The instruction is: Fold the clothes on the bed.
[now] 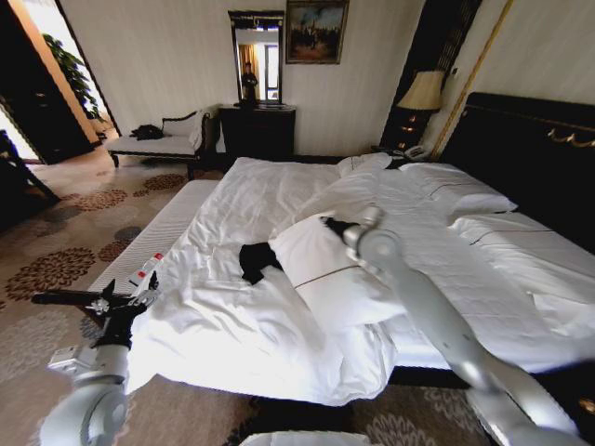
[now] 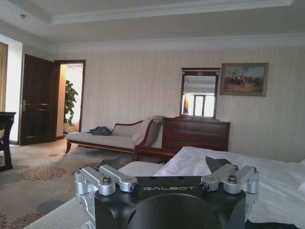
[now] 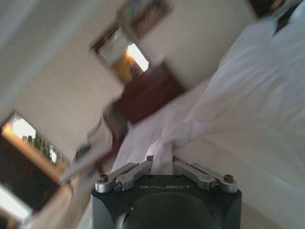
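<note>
I have the black T-shirt (image 1: 257, 259) lying crumpled in a small heap on the bed (image 1: 232, 334), on the white duvet just beside a pillow (image 1: 327, 268), toward the near left part of the mattress. My left gripper (image 1: 104, 302) hangs off the bed's left edge, above the carpet; in its wrist view the fingers (image 2: 217, 165) stand wide apart with nothing between them. My right gripper (image 1: 333, 224) is out over the pillow, near the shirt but not touching it; in its wrist view the fingers (image 3: 149, 159) sit close together, and I see nothing held.

I judge the shirt light, limp and quick to bunch, so it needs spreading flat first. I would take it by a shoulder seam or the hem edge, pinching one layer of cloth only, clear of the duvet.
</note>
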Motion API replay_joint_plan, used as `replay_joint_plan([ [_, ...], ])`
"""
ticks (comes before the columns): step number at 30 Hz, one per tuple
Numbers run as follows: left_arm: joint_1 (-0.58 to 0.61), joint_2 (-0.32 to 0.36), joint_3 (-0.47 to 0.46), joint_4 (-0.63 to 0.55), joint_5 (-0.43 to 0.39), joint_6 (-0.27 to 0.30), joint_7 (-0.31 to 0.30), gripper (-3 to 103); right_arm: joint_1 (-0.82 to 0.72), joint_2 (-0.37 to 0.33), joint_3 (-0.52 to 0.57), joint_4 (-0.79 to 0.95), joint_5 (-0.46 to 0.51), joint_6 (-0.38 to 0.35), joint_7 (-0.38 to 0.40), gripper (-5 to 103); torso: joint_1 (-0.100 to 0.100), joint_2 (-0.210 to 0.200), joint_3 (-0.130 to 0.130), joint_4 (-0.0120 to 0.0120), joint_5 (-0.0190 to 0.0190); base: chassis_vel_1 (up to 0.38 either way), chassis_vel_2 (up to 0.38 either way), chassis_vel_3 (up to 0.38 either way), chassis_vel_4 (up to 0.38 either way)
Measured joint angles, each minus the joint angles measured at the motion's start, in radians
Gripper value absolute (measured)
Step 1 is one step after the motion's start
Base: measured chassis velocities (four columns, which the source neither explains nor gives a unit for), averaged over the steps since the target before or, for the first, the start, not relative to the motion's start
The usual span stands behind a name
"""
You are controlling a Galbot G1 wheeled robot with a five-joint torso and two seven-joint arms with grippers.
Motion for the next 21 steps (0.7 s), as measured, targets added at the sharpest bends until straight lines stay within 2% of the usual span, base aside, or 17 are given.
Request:
replay_joint_plan([
  [3, -0.012, 0.006, 0.017, 0.012, 0.005, 0.0, 0.0, 100, -0.204, -0.002, 0.192, 0.119, -0.038, 0.052, -0.045, 1, 0.0, 0.0, 0.0, 0.0, 0.0, 0.0, 0.0, 0.0, 0.0],
  [5, -0.014, 0.007, 0.02, 0.013, 0.005, 0.0, 0.0, 100, -0.223, 0.002, 0.215, 0.132, -0.04, 0.057, -0.048, 1, 0.0, 0.0, 0.0, 0.0001, -0.0002, 0.0, 0.0, 0.0, 0.0],
  [6, -0.019, 0.007, 0.027, 0.014, 0.006, 0.001, 0.0, 100, -0.277, 0.021, 0.294, 0.171, -0.043, 0.071, -0.056, 1, 0.0, 0.0, 0.0, 0.0003, -0.0003, 0.0, 0.0, 0.0, 0.0],
  [8, -0.02, 0.008, 0.029, 0.014, 0.006, 0.002, 0.0, 100, -0.297, 0.029, 0.323, 0.184, -0.046, 0.076, -0.058, 1, 0.0, 0.0, 0.0, 0.0003, -0.0003, 0.0, 0.0, 0.0, 0.0],
  [11, -0.025, 0.013, 0.037, 0.013, 0.006, 0.002, 0.001, 100, -0.392, 0.07, 0.464, 0.229, -0.073, 0.105, -0.077, 1, 0.0, 0.0, 0.0, 0.0006, -0.0004, 0.0, 0.0, 0.0, 0.0],
  [13, -0.026, 0.015, 0.037, 0.012, 0.005, 0.002, 0.001, 100, -0.412, 0.077, 0.492, 0.235, -0.078, 0.112, -0.08, 1, 0.0, 0.0, 0.0, 0.0005, -0.0001, 0.0, 0.0, 0.0, 0.0],
  [15, -0.032, 0.022, 0.037, 0.01, -0.004, 0.002, 0.002, 100, -0.489, 0.095, 0.588, 0.247, -0.094, 0.138, -0.083, 1, 0.0, 0.0, 0.0, 0.0002, -0.0001, 0.0, 0.0, 0.0, 0.0],
  [18, -0.036, 0.026, 0.037, 0.008, -0.009, 0.001, 0.002, 100, -0.527, 0.097, 0.639, 0.248, -0.1, 0.151, -0.083, 1, 0.0, 0.0, 0.0, 0.0003, 0.0, 0.0, 0.0, 0.0, 0.0],
  [21, -0.046, 0.028, 0.04, 0.006, -0.02, -0.001, 0.002, 100, -0.612, 0.095, 0.775, 0.249, -0.154, 0.197, -0.072, 1, 0.0, 0.0, 0.0, 0.0004, -0.0001, 0.0, 0.0, 0.0, 0.0],
])
